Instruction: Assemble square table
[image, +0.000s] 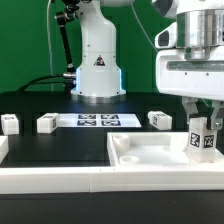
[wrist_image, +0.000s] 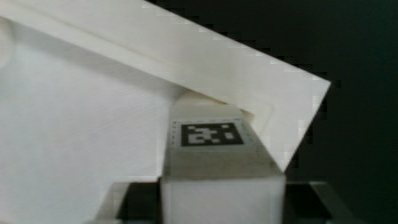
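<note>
The white square tabletop (image: 140, 152), a tray with a raised rim, lies at the exterior view's lower right. My gripper (image: 201, 122) is shut on a white tagged leg (image: 201, 140) and holds it upright over the tray's right corner area. In the wrist view the leg (wrist_image: 217, 150) stands between the dark fingers (wrist_image: 139, 203), its tag facing the camera, with the tabletop's corner rim (wrist_image: 267, 75) just beyond it. Whether the leg touches the tray I cannot tell. Three more legs lie loose on the black table: two at the left (image: 10, 124) (image: 46, 123) and one (image: 159, 118) behind the tray.
The marker board (image: 97, 120) lies flat in front of the robot's white base (image: 97, 65). A long white border rail (image: 80, 186) runs along the front edge, and another white rail piece (image: 3, 150) is at the left edge.
</note>
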